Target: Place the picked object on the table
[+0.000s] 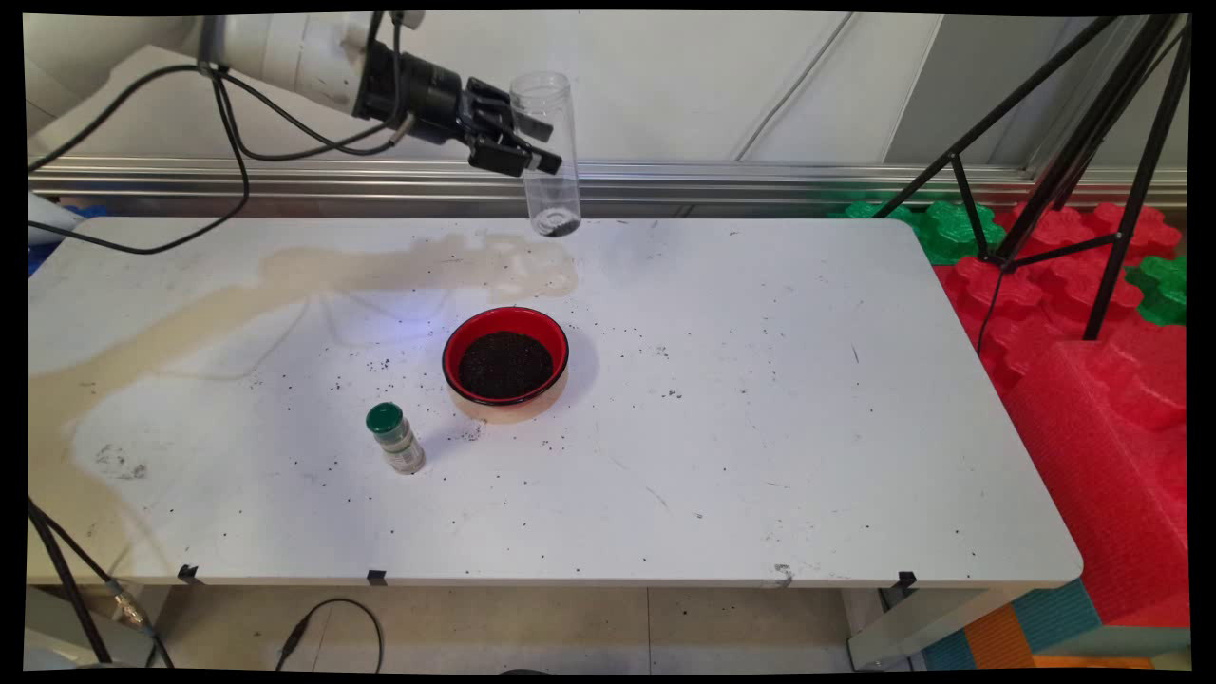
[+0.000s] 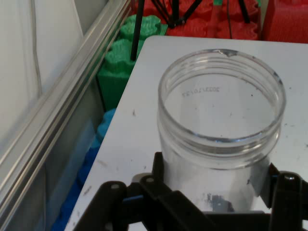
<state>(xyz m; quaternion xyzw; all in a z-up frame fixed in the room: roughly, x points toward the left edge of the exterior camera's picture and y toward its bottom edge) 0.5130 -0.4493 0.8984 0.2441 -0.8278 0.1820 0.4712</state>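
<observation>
white counter (image 1: 760, 456) speckled with dark grains; above its far edge the pincer (image 1: 518, 142) grips a clear open jar (image 1: 549, 152) upright, dark residue at its bottom. nearer sit a red bowl (image 1: 505, 366) of dark granules and a green-capped bottle (image 1: 395, 438).

- Bench (image 1: 760, 456): white top w/ the arm's broad tan shadow running from the left edge toward the back centre; you'll see dark specks scattered over it.
- Red bowl (image 1: 505, 364), approx. mid-bench, upright, holding dark granules.
- Small bottle w/ green cap (image 1: 395, 438) just front-left of the bowl, not touching it, standing upright.
- Black tripod (image 1: 1073, 161) off the bench's right rear; legs on red foam blocks (image 1: 1102, 380) & green foam blocks (image 1: 950, 228).
- Metal rail (image 1: 760, 176) along the wall behind the bench.
- Black cable (image 1: 328, 632) on the floor under the front edge.
</observation>
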